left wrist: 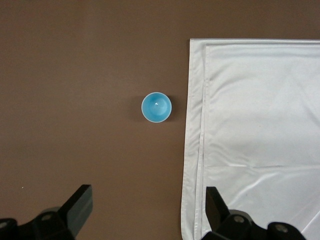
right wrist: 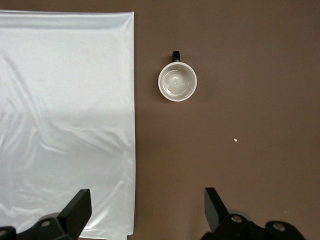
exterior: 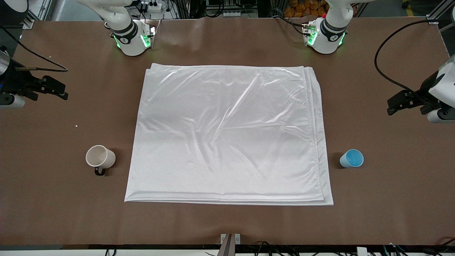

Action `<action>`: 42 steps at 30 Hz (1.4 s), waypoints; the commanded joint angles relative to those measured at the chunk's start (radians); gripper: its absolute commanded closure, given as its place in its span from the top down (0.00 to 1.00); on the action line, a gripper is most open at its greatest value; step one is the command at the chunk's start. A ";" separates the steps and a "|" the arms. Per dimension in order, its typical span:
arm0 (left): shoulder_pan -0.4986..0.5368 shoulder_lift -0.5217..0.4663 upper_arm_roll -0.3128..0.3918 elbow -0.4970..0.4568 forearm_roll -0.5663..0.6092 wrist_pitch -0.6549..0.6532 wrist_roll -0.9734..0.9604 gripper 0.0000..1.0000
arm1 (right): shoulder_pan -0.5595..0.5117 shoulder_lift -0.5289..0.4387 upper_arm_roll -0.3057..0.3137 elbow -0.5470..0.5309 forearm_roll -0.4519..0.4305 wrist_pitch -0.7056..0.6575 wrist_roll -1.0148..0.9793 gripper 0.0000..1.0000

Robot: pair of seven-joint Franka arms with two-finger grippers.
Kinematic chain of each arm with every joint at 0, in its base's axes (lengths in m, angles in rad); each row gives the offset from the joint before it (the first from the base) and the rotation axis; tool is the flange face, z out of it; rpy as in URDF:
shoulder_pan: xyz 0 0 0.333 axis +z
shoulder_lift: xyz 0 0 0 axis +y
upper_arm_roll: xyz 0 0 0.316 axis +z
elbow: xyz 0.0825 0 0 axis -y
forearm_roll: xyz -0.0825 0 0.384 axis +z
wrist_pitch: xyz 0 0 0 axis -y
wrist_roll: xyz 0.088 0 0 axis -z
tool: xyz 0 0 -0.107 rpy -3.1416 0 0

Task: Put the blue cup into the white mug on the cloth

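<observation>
The blue cup (exterior: 352,158) (left wrist: 156,107) stands upright on the bare brown table, beside the cloth's edge toward the left arm's end. The white mug (exterior: 100,156) (right wrist: 177,82) stands upright on the table beside the cloth toward the right arm's end, its black handle pointing at the front camera. Between them the shiny white cloth (exterior: 227,131) (left wrist: 260,125) (right wrist: 65,110) lies flat with nothing on it. My left gripper (exterior: 392,106) (left wrist: 148,200) hangs open and empty over the table's end near the cup. My right gripper (exterior: 61,90) (right wrist: 146,200) hangs open and empty high over the table near the mug.
Both arm bases (exterior: 131,39) (exterior: 325,35) stand at the table's back edge. A black cable (exterior: 382,67) loops over the table at the left arm's end. A small white crumb (exterior: 76,125) (right wrist: 235,140) lies near the mug. A metal bracket (exterior: 230,240) sits at the front edge.
</observation>
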 commanded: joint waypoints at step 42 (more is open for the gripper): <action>0.042 0.086 0.000 -0.062 0.007 0.070 0.004 1.00 | -0.044 0.342 0.008 0.029 0.003 0.305 0.007 1.00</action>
